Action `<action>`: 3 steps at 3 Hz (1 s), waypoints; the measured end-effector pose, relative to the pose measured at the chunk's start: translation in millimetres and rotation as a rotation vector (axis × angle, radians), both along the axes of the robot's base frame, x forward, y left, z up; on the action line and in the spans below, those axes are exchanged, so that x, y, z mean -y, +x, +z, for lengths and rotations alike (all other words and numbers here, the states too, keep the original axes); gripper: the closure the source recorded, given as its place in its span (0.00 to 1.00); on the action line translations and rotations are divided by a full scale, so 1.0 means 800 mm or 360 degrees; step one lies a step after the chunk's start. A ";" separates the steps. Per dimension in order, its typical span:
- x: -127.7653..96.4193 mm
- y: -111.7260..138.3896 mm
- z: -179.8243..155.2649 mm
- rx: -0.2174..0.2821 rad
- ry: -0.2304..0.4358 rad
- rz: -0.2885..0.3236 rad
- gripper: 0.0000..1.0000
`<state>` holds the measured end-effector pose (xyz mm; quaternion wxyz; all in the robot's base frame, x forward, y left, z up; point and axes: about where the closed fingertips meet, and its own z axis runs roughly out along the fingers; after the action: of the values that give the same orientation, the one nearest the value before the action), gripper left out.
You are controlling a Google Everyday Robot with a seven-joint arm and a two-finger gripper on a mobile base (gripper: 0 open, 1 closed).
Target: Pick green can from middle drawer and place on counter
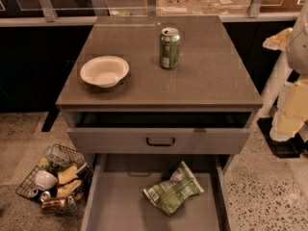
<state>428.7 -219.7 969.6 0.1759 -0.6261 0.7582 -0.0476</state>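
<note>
A crumpled green-and-white foil snack bag (173, 188) lies flat on the floor of the open middle drawer (111, 203), right of its centre. The counter (211, 78) is the grey-brown top of the cabinet above it. My gripper (277, 39) is at the right edge of the view, on the white and yellow arm beside the cabinet. It is higher than the counter, well above the bag and to its right, touching nothing.
A white bowl (104, 71) and an upright green soda can (169, 47) stand on the counter. The top drawer with a black handle (160, 141) is slightly open above the middle drawer. A wire basket of trash (53, 179) sits on the floor at left.
</note>
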 end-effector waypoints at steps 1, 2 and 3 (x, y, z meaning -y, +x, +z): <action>0.010 -0.026 -0.043 -0.0007 0.0009 0.0173 0.00; 0.015 -0.045 -0.081 -0.0018 -0.0002 0.0371 0.00; 0.015 -0.060 -0.127 -0.0028 -0.0005 0.0450 0.00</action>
<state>380.8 -231.3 868.3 0.1731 -0.7272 0.6640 -0.0179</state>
